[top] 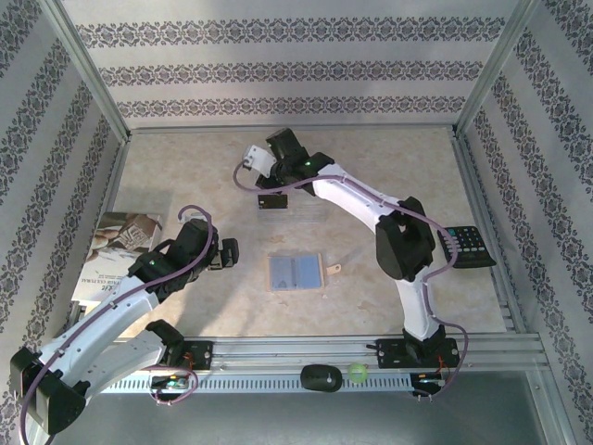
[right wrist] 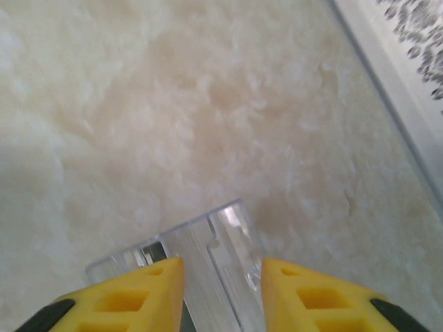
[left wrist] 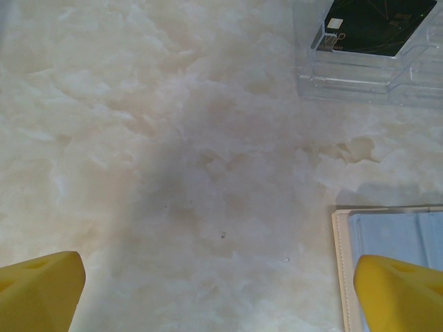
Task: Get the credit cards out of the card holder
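The card holder (top: 296, 273) lies open and flat mid-table, pale blue-grey inside, with its tan tab (top: 334, 270) to its right. Its left edge shows in the left wrist view (left wrist: 387, 238). I cannot make out a pale card in it. A black card (top: 271, 199) with a small white mark lies in the clear tray (top: 301, 211), also seen from the left wrist as black card (left wrist: 374, 28). My left gripper (top: 228, 253) (left wrist: 221, 297) is open just left of the holder, over bare table. My right gripper (top: 269, 188) (right wrist: 223, 297) is closing over the tray's corner (right wrist: 221, 235).
A printed booklet (top: 116, 248) lies at the left edge. A black keypad device (top: 468, 246) sits at the right by the frame. On the front rail rest a black object (top: 320, 378) and a small green ball (top: 357, 373). Patterned walls close in three sides.
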### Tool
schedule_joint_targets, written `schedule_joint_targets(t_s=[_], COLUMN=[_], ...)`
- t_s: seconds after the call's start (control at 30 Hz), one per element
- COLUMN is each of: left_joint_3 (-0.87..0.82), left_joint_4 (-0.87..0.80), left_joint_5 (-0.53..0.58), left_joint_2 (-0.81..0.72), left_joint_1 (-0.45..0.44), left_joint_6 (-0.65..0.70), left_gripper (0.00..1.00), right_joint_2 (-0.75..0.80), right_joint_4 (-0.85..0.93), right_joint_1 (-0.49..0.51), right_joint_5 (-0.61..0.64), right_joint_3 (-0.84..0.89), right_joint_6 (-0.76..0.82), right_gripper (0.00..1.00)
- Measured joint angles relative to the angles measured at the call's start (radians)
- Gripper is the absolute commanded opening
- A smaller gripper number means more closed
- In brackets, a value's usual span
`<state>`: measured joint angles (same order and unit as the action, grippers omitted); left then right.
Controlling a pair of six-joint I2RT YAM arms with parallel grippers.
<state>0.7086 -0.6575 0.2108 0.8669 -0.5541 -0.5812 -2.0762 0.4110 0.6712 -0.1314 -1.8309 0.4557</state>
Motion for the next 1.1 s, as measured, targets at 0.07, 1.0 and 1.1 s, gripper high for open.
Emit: schedule_joint_targets(t_s=[0.07, 1.0, 1.1], left_joint_3=[-0.018, -0.203, -0.208], left_joint_4=[0.019, 0.315, 0.314], left_joint_5=[0.0, -0.204, -0.209], left_joint_2=[-0.011, 0.068, 0.061], left_joint_1=[0.0, 0.027, 0.027], left_joint_6=[-0.002, -0.026, -0.026], left_gripper=[1.0, 0.89, 0.89], right_joint_2=[0.044, 0.303, 0.296], right_joint_4=[-0.009, 0.057, 0.061], right_joint_1=[-0.002, 0.37, 0.385], right_joint_5=[-0.032, 0.14, 0.161], right_joint_3=[0.026, 0.637, 0.651], right_joint_6=[-0.102, -0.738, -0.738], right_gripper=[0.14, 0.47, 0.46])
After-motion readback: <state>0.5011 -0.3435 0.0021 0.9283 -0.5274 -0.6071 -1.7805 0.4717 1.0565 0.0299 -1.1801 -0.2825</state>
